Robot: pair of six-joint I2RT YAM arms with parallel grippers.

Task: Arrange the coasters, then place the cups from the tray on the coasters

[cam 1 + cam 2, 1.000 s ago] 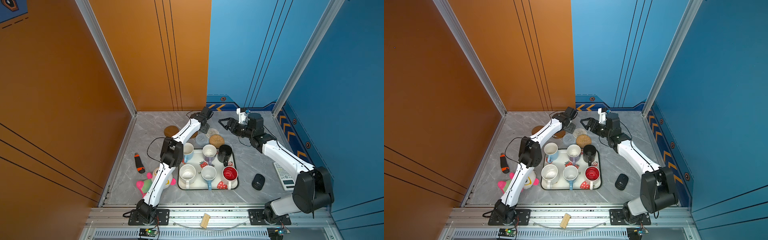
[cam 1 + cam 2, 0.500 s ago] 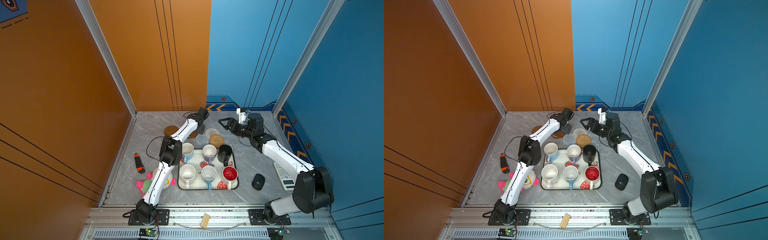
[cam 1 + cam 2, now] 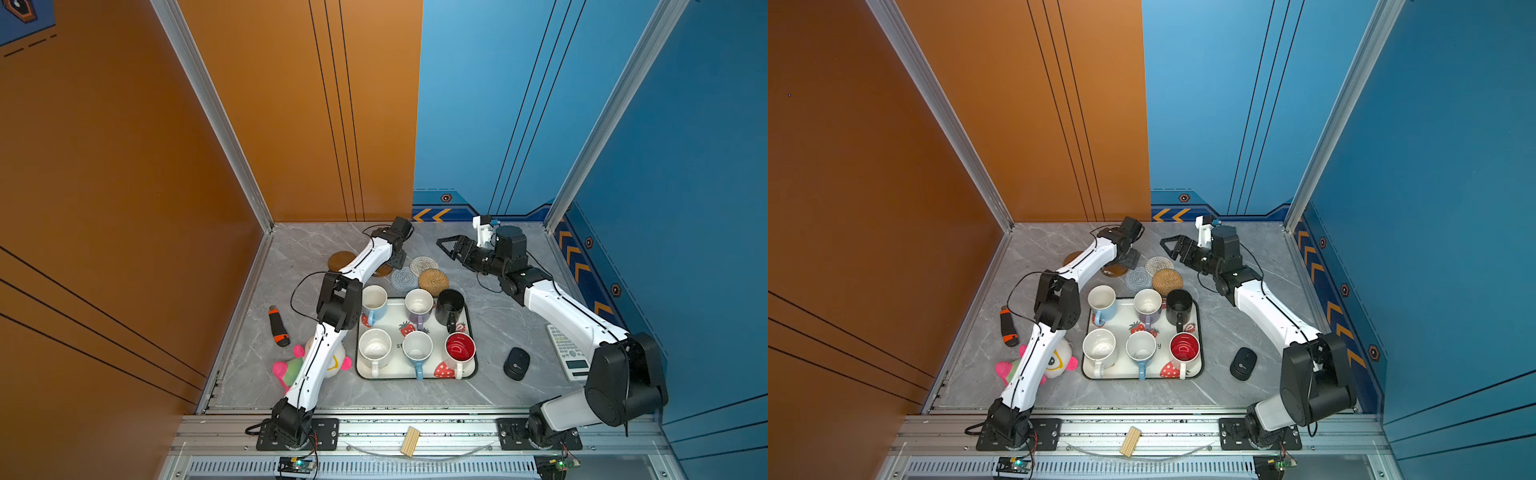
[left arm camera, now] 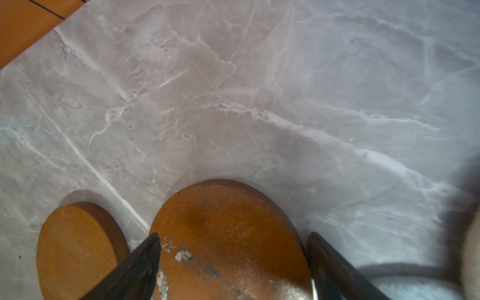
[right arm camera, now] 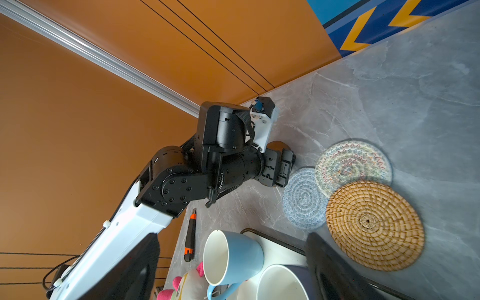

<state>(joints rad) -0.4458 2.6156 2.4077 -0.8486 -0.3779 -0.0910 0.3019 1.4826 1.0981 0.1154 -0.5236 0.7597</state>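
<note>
Six cups stand on the strawberry tray (image 3: pixel 473 365): light blue (image 3: pixel 374 301), lavender (image 3: pixel 418 303), black (image 3: pixel 450 305), speckled cream-white (image 3: pixel 375 348), light blue (image 3: pixel 417 349) and white with red inside (image 3: pixel 460 348). Behind the tray lie the coasters: grey woven (image 3: pixel 402 279), cream woven (image 3: pixel 424 264), tan rattan (image 3: pixel 433 280) and two brown discs (image 3: pixel 340 259). My left gripper (image 4: pixel 233 237) is open, its jaws straddling one brown disc (image 4: pixel 228 220), with the other disc (image 4: pixel 75 246) beside it. My right gripper (image 3: pixel 445 248) hangs open and empty above the back of the table.
A box cutter (image 3: pixel 278 326) and a plush toy (image 3: pixel 291 368) lie left of the tray, the toy partly under my left arm. A black mouse (image 3: pixel 516 363) and a calculator (image 3: pixel 567 353) sit to the right. Walls close in the back and both sides.
My left gripper has shifted a little to the left and now sits down over the brown disc. The right arm has not moved.
</note>
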